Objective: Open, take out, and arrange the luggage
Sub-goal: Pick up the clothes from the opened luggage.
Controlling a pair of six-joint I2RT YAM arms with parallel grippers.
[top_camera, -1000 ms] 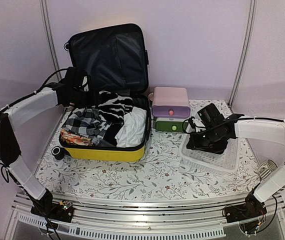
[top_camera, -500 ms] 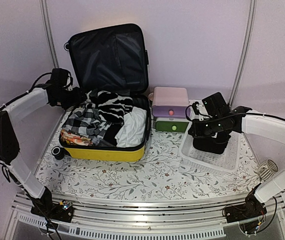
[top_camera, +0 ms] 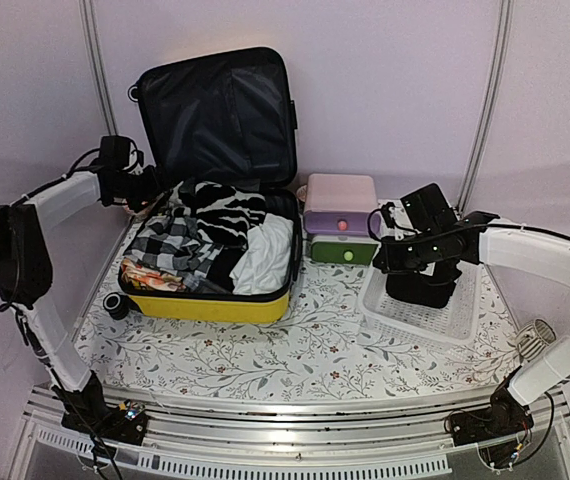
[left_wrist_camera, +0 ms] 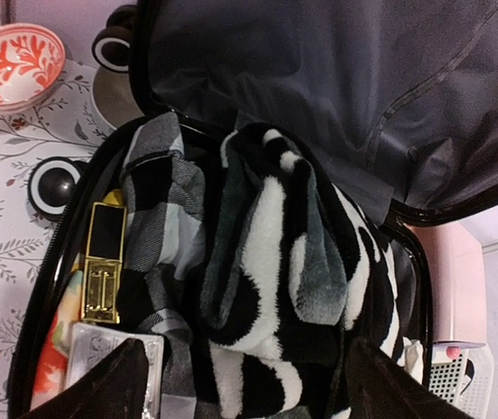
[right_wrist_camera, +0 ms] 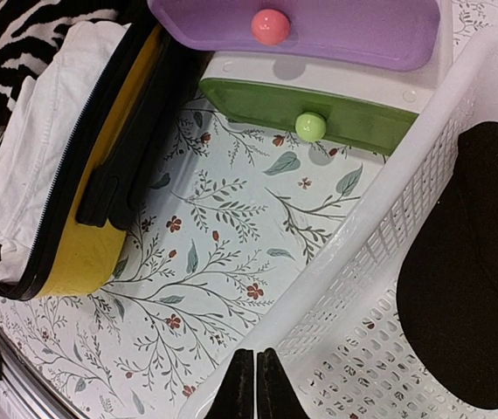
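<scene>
While left pincer [left_wrist_camera: 251, 384] gapes over luggage [top_camera: 210, 305] | right pincer [right_wrist_camera: 256, 384] closed — well aside

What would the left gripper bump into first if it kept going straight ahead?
Probably the fuzzy black-and-white cloth piled in the open luggage. The left gripper, jaws open, points right at it in the wrist view. How far off it is, I cannot tell.
</scene>
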